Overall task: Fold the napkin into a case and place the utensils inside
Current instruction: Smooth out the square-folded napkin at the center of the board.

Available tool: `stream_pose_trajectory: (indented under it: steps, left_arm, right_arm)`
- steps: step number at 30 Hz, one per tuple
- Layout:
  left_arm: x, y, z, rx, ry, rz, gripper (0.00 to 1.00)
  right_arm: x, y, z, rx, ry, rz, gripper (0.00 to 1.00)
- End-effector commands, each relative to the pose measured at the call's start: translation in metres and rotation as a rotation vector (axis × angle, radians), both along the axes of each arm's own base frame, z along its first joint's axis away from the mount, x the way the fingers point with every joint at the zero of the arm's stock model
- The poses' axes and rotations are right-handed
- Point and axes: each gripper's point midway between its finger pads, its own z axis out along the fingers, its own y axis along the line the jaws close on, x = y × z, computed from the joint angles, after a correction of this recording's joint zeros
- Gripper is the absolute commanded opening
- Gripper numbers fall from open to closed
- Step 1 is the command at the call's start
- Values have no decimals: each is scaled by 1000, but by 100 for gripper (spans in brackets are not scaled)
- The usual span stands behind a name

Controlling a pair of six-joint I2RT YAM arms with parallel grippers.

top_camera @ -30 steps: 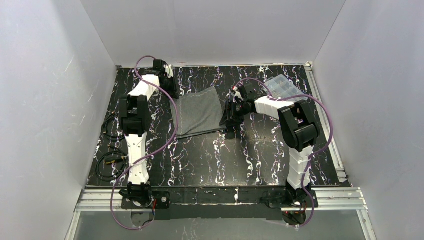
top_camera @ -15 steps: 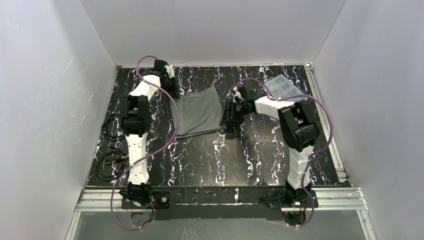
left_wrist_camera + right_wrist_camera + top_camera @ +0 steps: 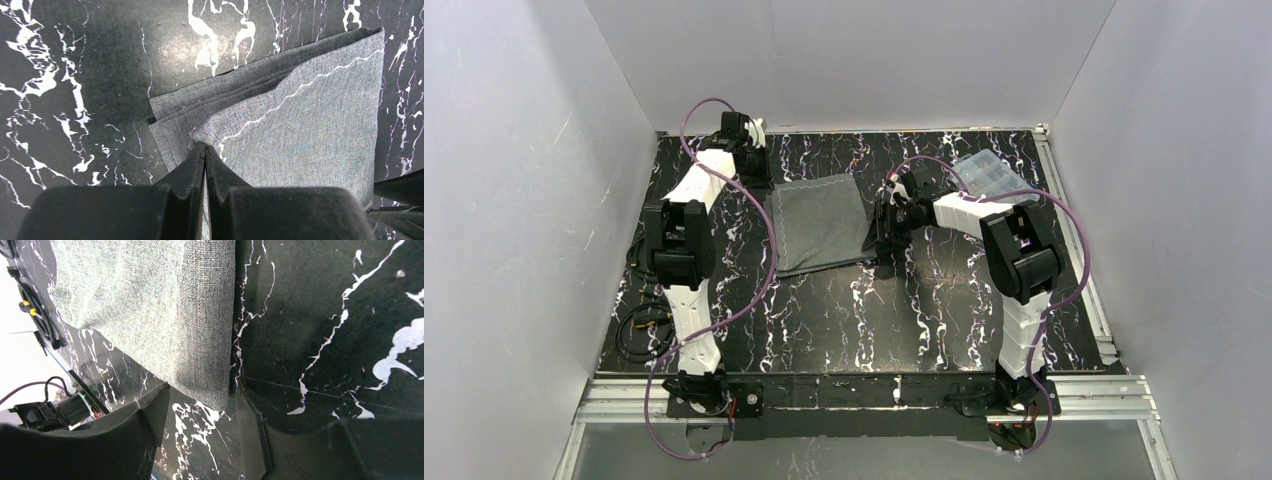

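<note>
Table: black slab with white marble veining (image 3: pixel 844 320), white walls on three sides, the two arms bolted at its near edge.
Left arm: white and black (image 3: pixel 686 250), reaching along the left side to the far part of the table, with a purple cable (image 3: pixel 769 262) looping off it.
Right arm: same build (image 3: pixel 1014 250), bent over toward the middle, its wrist pointing down at the table.
Napkin: dark grey cloth (image 3: pixel 819 225), folded into a rough rectangle and lying flat on the far middle of the table between the two grippers. In the left wrist view (image 3: pixel 310 125) several layered edges show along one side.
Clear box: see-through plastic compartment box (image 3: pixel 989 172) at the far right of the table, behind the right arm and well apart from the napkin.
Left gripper: at the napkin's far left corner (image 3: pixel 759 178). Its fingers are pressed together (image 3: pixel 205 150) and pinch a small ridge of the cloth, which puckers up into the tips.
Right gripper: at the napkin's near right corner (image 3: pixel 882 250). Its jaws stand apart (image 3: pixel 205 395) and straddle that corner of the cloth (image 3: pixel 160 315); one finger is just beside the edge and the other stands clear, so nothing is gripped.
Stitched line: a pale wavy thread (image 3: pixel 300 87) running across the top layer from the pinched spot toward the far corner.
</note>
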Motion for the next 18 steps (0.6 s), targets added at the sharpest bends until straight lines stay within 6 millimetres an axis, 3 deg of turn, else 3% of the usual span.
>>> stream_pose_trajectory:
  steps: [1,10,15,18]
  left_arm:
    - [-6,15,9,60,-25,3,0]
    - [-14,29,-17,137,17,7,0]
    - [-15,36,-20,180,12,10,0]
    - [-9,39,-20,195,-3,14,0]
  right_arm:
    - [-2,-3,12,-15,-22,13,62]
    - [4,-8,26,-33,-51,17,69]
    - [26,-15,50,-33,-100,-3,72]
    - [44,-7,65,8,-144,-9,71]
